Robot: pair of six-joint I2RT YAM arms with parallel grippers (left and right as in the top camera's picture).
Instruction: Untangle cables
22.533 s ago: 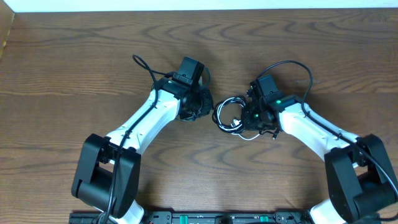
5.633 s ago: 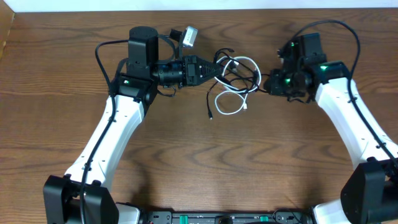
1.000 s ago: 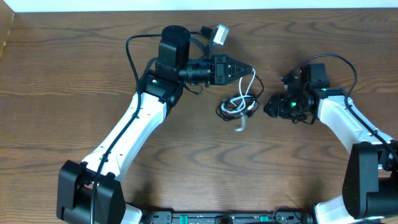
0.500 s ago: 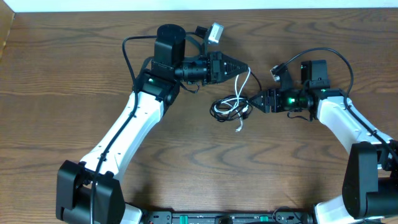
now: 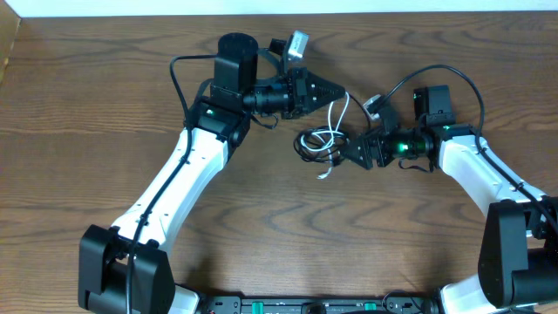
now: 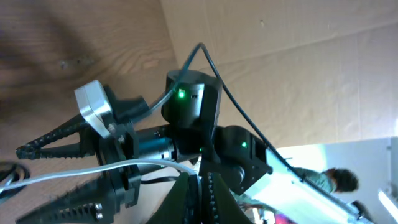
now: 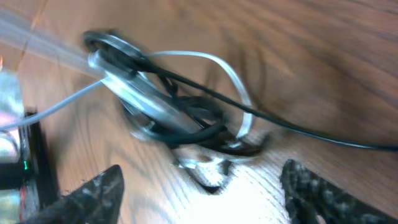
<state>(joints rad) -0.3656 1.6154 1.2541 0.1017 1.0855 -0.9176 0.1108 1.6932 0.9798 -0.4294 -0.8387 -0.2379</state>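
Tangle (image 5: 316,142) of the two cords hangs above the wooden table (image 5: 87,105), between the two arms. Up and to the right of the tangle, the left gripper (image 5: 338,91) is clamped tight on the white cable (image 5: 346,109). That strand rises out of the tangle to its tips. The left wrist view shows the same white strand running in from the left edge to the closed fingers (image 6: 186,194).

Just right of the tangle, the right gripper (image 5: 346,153) points at it with its jaws spread wide and nothing held. In its own wrist view the two fingers (image 7: 102,186) stand far apart on either side of the bundle, and I cannot tell whether they touch it. The black cable (image 5: 303,139) is looped in the tangle's left part, wound through the white loops (image 7: 205,59). A small white plug end (image 5: 324,175) trails just below the tangle.
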